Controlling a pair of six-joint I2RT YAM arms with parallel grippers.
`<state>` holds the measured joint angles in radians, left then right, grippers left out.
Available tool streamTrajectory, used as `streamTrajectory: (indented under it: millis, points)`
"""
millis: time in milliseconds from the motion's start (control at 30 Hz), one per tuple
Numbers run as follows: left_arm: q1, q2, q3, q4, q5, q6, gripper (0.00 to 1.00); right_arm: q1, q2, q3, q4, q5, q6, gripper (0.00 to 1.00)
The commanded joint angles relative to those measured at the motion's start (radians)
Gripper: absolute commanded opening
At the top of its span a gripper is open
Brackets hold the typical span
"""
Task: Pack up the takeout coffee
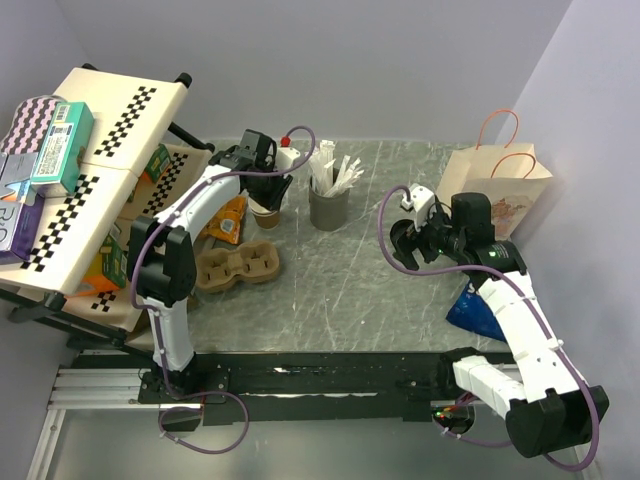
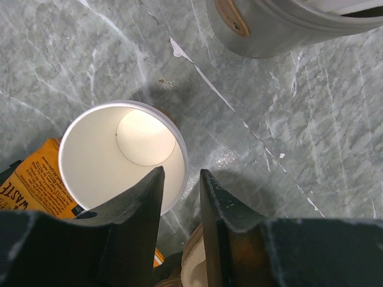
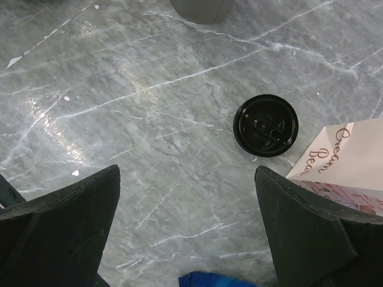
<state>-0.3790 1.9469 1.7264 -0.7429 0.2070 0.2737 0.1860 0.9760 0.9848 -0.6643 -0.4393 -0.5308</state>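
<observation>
Back on the counter [image 1: 350, 290], left arm [image 1: 200, 200] stretched forward, left claw [image 2: 182, 173] narrow astride the cup [image 2: 119, 155] rim (one finger [image 2: 140, 206] inside); right claw [image 3: 187, 173] hung wide near the lid [image 3: 266, 125].

Table [image 1: 370, 300] is grey marble-look stone. What I see sitting on it:
- far left: kraft cup [image 1: 266, 213], upright, open top, white inside
- orange packet [image 1: 231, 218] flat just beside it on its left; can't tell if they touch
- grey cup [image 1: 328, 208] of white sticks [image 1: 335, 170] near the kraft cup's right, upright
- cardboard cup carrier [image 1: 238, 266] on the near side of the kraft cup
- far right: paper bag [image 1: 497, 183], standing, handles up
- black lid [image 3: 266, 125] flat on bare stone, just beside the bag
- blue packet [image 1: 474, 312] near side of the bag
</observation>
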Motion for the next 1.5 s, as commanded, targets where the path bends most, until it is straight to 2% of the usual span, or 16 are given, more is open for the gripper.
streamTrajectory:
  millis: [0,400,567,733,833,933,1267,1400,1467]
  points:
    - [0.0,0.012,0.018,0.036,-0.012,0.025,0.35,0.006,-0.02,-0.005,0.04,-0.012,0.011,0.99]
    - [0.0,0.041,0.035,0.019,0.006,0.027,0.3,0.006,-0.01,-0.011,0.048,-0.003,0.002,0.99]
    - [0.0,0.05,0.044,0.01,0.005,0.032,0.21,0.006,-0.002,-0.008,0.054,-0.003,0.002,0.99]
    - [0.0,0.05,0.056,0.005,0.0,0.03,0.18,0.006,0.007,-0.005,0.058,-0.003,0.002,0.99]
    - [0.0,0.046,0.067,0.004,-0.012,0.035,0.19,0.006,0.01,-0.003,0.061,-0.001,0.002,0.99]
    - [0.0,0.041,0.084,-0.001,-0.02,0.032,0.23,0.006,0.018,0.0,0.065,-0.003,-0.001,0.99]
    - [0.0,0.052,0.104,-0.026,-0.024,0.032,0.22,0.006,0.052,0.017,0.075,-0.012,-0.003,1.0]
    - [0.0,0.058,0.117,-0.045,0.002,0.016,0.32,0.006,0.056,0.022,0.072,-0.01,-0.005,1.0]
    - [0.0,0.057,0.121,-0.047,0.005,0.007,0.33,0.006,0.055,0.017,0.074,-0.012,-0.006,1.0]
